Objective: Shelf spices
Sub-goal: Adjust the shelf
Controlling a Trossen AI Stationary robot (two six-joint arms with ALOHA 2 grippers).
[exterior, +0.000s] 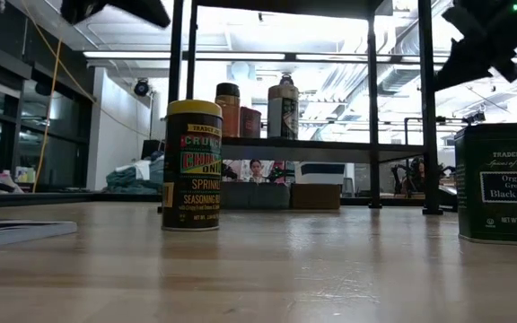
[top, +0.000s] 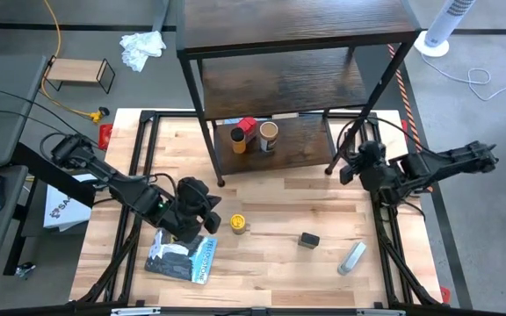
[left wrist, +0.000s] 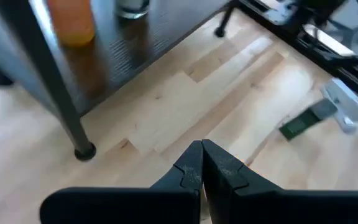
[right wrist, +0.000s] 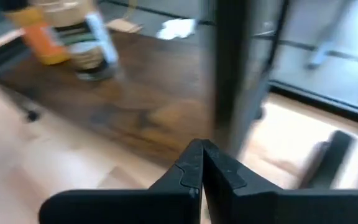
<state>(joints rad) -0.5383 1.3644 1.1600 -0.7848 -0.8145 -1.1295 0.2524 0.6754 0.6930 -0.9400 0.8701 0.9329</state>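
I see my left gripper (top: 207, 213) with its fingers pressed together, holding nothing, above the table (top: 271, 197). Just to its right stands the yellow-lidded jar (top: 238, 223); farther right lies the small black one (top: 309, 240). My right gripper (top: 348, 167), fingers also together and empty, hovers beside the shelf (top: 297, 53). To its left, on the shelf's lowest board, stand three more spices (top: 253, 134).

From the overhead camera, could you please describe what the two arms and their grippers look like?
Both arms are dark, jointed and slim, with black cables running along them. The left gripper and the right gripper each end in two matte black fingers tapering to narrow tips. No markings are readable on either arm.
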